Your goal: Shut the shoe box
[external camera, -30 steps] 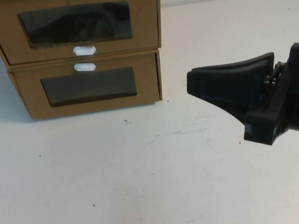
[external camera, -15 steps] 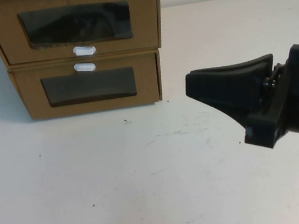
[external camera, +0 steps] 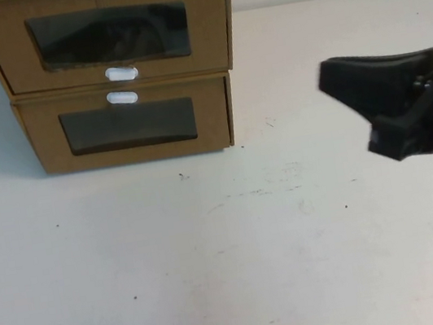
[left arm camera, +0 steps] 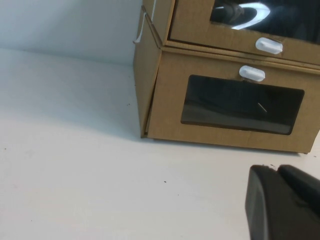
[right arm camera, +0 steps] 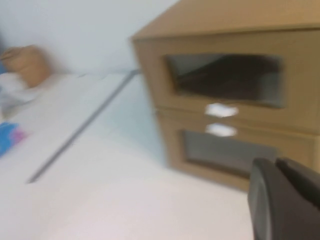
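The shoe box (external camera: 209,23) is the upper of two stacked brown cardboard boxes, with its white pull tab (external camera: 122,73) below its window. Its drawer front looks flush with the sleeve. It also shows in the left wrist view (left arm camera: 195,25) and the right wrist view (right arm camera: 150,75). My right gripper (external camera: 325,79) is shut and empty, above the table to the right of the boxes and well apart from them. My left gripper (left arm camera: 274,171) is shut and empty, low over the table off to the left of the boxes; it is out of the high view.
The twin box (external camera: 213,113) lies under the shoe box, its white tab (external camera: 122,97) above its window. The white table (external camera: 214,253) spreads in front of the boxes. A wall stands behind them. Blurred coloured things (right arm camera: 10,135) lie far off in the right wrist view.
My right gripper has pulled back to the right and away from the boxes. The boxes have not moved.
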You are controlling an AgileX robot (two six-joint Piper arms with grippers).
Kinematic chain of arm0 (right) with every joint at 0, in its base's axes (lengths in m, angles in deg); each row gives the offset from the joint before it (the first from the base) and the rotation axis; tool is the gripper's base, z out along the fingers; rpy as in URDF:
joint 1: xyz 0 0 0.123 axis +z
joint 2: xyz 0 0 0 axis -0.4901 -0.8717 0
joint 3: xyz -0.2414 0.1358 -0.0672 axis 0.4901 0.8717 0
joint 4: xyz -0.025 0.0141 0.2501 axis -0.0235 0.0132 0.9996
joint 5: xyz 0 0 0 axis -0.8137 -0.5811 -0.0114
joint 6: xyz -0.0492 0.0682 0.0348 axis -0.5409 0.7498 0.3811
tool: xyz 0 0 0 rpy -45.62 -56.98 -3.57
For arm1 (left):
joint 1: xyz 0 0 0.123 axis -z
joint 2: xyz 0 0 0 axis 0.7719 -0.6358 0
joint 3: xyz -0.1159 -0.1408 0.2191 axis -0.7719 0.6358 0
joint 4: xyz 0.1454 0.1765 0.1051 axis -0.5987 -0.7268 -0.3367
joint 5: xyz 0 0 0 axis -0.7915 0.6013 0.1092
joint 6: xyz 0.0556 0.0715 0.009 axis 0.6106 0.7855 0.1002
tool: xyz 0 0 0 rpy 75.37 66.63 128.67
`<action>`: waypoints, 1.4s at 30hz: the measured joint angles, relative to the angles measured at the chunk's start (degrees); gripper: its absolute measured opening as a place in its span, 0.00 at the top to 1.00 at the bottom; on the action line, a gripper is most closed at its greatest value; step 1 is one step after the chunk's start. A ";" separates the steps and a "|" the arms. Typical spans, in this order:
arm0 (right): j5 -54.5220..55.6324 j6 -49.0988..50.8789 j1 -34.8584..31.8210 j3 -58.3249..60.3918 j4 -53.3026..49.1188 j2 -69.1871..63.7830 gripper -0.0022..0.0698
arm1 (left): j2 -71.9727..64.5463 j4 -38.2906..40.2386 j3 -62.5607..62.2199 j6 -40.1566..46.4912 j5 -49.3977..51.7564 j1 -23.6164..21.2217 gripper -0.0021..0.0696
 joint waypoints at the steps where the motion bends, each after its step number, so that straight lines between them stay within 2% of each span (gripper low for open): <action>1: -0.94 -1.59 -1.35 1.13 0.01 1.06 0.99 | 0.00 0.09 0.00 0.00 0.00 0.00 0.97; 5: -3.04 -6.90 -9.38 9.33 0.27 10.01 0.99 | 0.00 0.09 0.00 0.00 0.00 0.00 0.97; 9: -5.61 -7.86 -17.95 22.39 0.35 23.69 0.99 | 0.00 0.09 0.00 0.00 0.00 0.00 0.97; 12: -9.07 -8.00 -22.00 31.27 0.76 34.00 0.99 | 0.00 0.09 0.00 -0.19 0.00 0.00 0.97; 15: -10.88 -8.00 -24.14 37.45 1.29 42.49 0.99 | 0.00 0.09 0.00 -0.29 0.00 0.00 0.97; 19: -11.04 -8.00 -24.94 39.93 1.53 50.00 0.99 | 0.00 0.09 0.00 -0.33 0.00 0.00 0.97; 25: -11.72 -9.40 -24.94 39.96 2.69 51.77 0.99 | 0.00 0.09 0.00 -0.33 0.00 0.00 0.97; 26: -12.35 -11.59 -24.94 39.96 5.36 51.77 0.99 | 0.00 0.09 0.00 -0.33 0.00 0.00 0.97; 28: -15.23 -23.06 -24.94 39.96 17.51 51.77 0.99 | 0.00 0.09 0.00 -0.42 0.00 0.00 0.97; 31: -23.37 -53.01 -24.94 39.01 44.31 53.04 0.99 | 0.00 0.09 0.00 -0.42 0.00 0.00 0.97; 34: -31.45 -77.09 -24.94 38.59 65.09 55.39 0.99 | 0.00 0.09 0.00 -0.42 0.00 0.00 0.97; 37: -33.69 -86.17 -25.16 39.17 73.32 55.85 0.99 | 0.00 0.09 0.00 -0.42 0.00 0.00 0.97; 42: -28.48 -89.08 -26.95 42.16 77.10 55.95 0.99 | 0.00 0.09 0.00 -0.42 0.00 0.00 0.97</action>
